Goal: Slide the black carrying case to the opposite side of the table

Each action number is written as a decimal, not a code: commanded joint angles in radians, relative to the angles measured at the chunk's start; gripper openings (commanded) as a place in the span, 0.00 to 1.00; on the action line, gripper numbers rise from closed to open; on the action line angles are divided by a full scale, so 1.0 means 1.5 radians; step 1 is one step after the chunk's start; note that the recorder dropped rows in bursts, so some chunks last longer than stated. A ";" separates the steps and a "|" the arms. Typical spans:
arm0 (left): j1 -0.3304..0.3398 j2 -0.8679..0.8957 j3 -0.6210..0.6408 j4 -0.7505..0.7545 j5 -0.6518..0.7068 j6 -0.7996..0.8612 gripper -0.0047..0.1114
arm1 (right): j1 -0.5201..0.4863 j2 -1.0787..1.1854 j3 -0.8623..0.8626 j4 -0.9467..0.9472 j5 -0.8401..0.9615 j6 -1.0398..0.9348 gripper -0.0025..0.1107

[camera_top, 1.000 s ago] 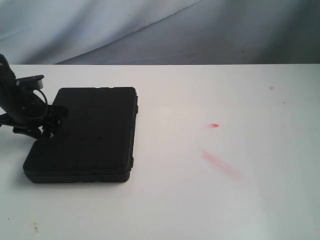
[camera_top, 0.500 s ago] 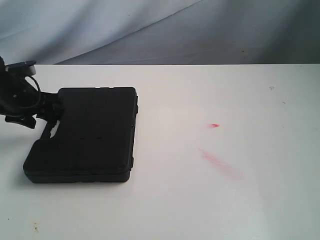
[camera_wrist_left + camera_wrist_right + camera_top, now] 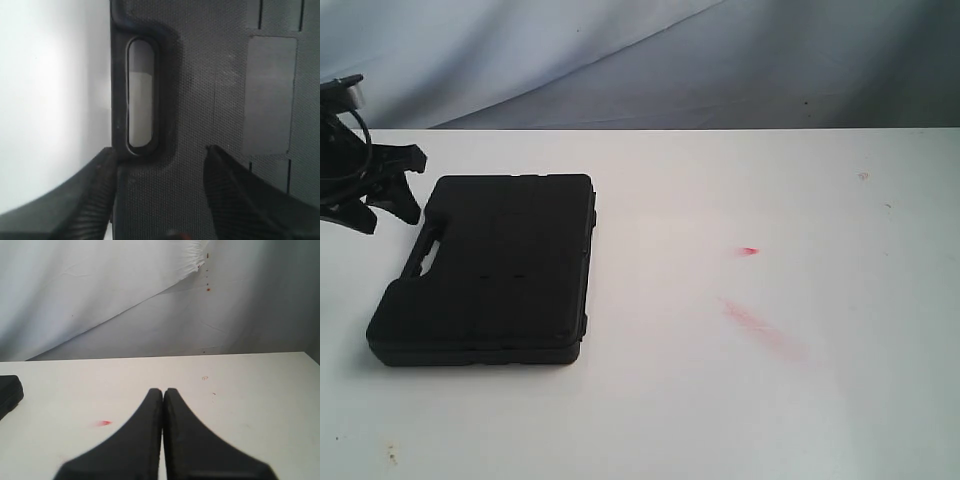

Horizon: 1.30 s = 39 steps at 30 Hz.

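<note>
at the far left of the exterior view the left gripper (image 3: 390, 218) is hanging above the table (image 3: 770, 400), its fingers spreading wide and gripping nothing. it is sitting clear of the black carrying case (image 3: 490, 265), just beside the case's far left corner. in its wrist view one finger (image 3: 75, 195) is hovering over bare white tabletop and the other (image 3: 240, 195) over the textured lid, straddling the handle edge.

the case is lying flat and closed on the left part of the table. its long axis is running from near to far, leaning slightly rightward as it goes back. the handle slot (image 3: 141, 92) is running along that same axis, and the handle side is facing left, toward the gripper.

right of the case, well apart from it, a small red fleck (image 3: 748, 251) and a longer faint red smear (image 3: 760, 325) are marking the white surface.

the right gripper (image 3: 162, 391) is showing only in its own wrist view, hovering over the tabletop with its fingers pressing together and nothing between them.
</note>
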<state>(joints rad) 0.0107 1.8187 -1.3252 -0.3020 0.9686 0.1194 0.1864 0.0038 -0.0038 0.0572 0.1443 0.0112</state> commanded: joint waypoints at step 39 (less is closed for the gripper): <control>-0.003 -0.607 0.494 -0.144 -0.230 0.064 0.04 | -0.004 -0.003 0.003 -0.007 -0.007 -0.002 0.02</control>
<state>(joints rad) 0.0107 0.9635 -0.6078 -0.5038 0.6394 0.2060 0.1864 0.0038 -0.0038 0.0572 0.1443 0.0112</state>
